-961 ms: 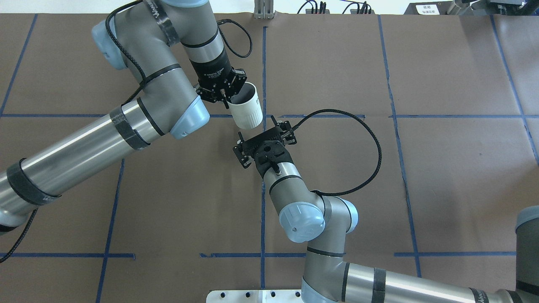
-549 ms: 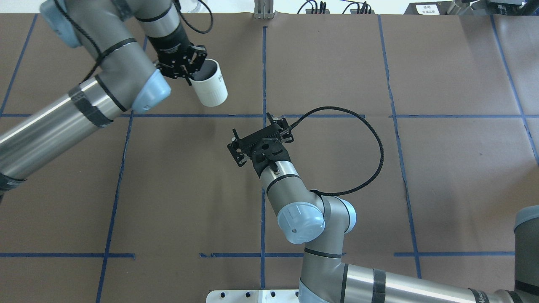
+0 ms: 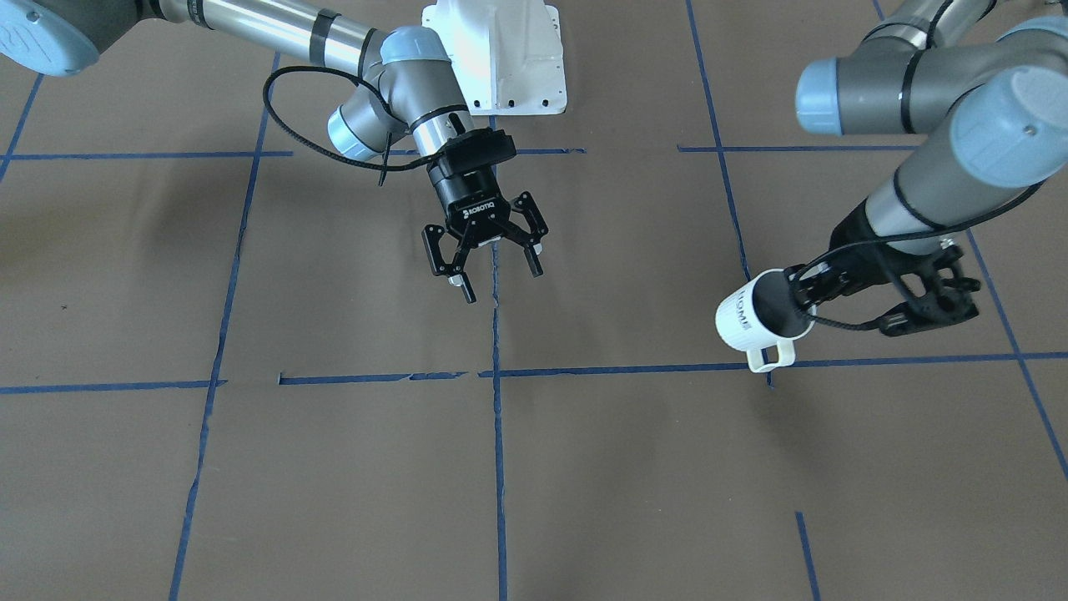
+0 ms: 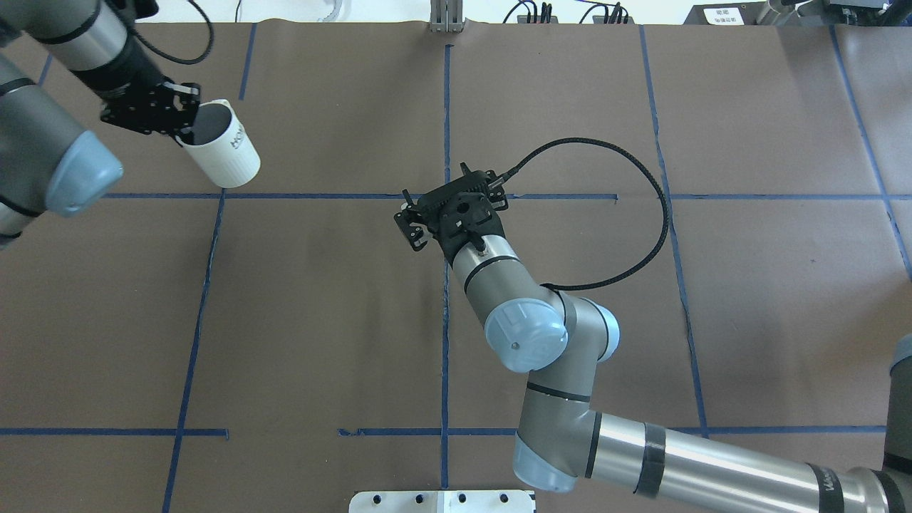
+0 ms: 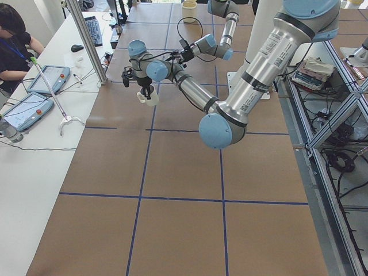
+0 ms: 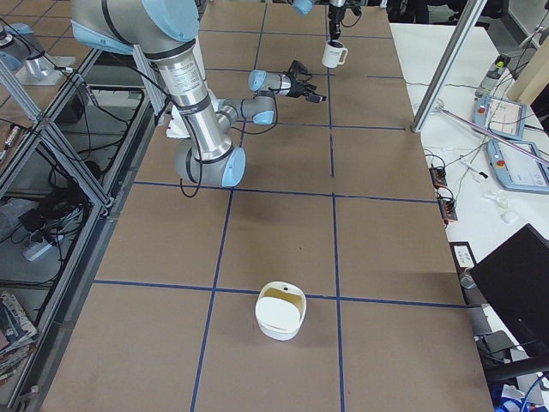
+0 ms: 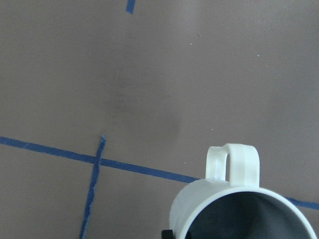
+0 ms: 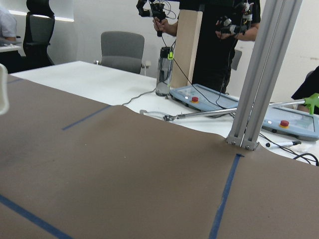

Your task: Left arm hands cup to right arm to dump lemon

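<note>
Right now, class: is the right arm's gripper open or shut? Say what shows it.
Open. In the front-facing view the right gripper has its jaws spread wide, nothing between them.

White cup (image 4: 226,158) showing a grey inside and dark lettering, brown desk (image 4: 320,320) carrying a grid of blue tape (image 4: 285,196), left gripper (image 4: 184,130) and right gripper (image 3: 499,284) both showing black, silver arms (image 4: 698,463) wearing pale-blue caps (image 4: 525,335).

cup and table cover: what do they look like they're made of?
Cup: probably glazed ceramic, possibly plastic. It has a smooth white wall, a thick rim, a grey inside and a moulded handle.
Table cover: paper-like sheet, matte brown with no glare, marked with blue tape strips.
</note>
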`<act>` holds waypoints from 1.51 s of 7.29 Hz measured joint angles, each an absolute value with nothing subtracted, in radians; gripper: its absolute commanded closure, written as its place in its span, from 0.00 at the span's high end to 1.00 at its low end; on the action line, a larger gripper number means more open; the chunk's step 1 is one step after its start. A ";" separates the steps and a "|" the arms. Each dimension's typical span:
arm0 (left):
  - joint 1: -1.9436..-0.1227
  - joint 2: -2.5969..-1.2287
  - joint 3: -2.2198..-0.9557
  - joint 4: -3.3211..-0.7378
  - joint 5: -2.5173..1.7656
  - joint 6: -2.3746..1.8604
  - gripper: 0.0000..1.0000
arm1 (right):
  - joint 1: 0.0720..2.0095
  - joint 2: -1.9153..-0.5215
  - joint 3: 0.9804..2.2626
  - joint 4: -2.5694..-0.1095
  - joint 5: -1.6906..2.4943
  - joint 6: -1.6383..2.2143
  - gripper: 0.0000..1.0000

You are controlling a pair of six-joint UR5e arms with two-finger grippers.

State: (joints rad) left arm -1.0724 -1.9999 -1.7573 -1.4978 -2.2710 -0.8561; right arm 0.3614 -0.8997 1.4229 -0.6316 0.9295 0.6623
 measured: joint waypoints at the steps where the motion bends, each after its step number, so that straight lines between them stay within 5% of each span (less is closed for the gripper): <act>1: -1.100 -1.903 -1.839 -1.492 -2.267 -0.786 0.00 | 0.419 -0.904 1.439 -0.702 1.030 0.698 1.00; 5: -1.133 -1.655 -1.995 -1.508 -2.211 -0.640 0.00 | 0.755 -0.971 1.622 -1.180 1.695 0.719 1.00; 11: -1.121 -1.514 -1.900 -1.788 -2.200 -0.687 0.00 | 1.108 -1.140 1.650 -1.466 2.178 0.437 1.00</act>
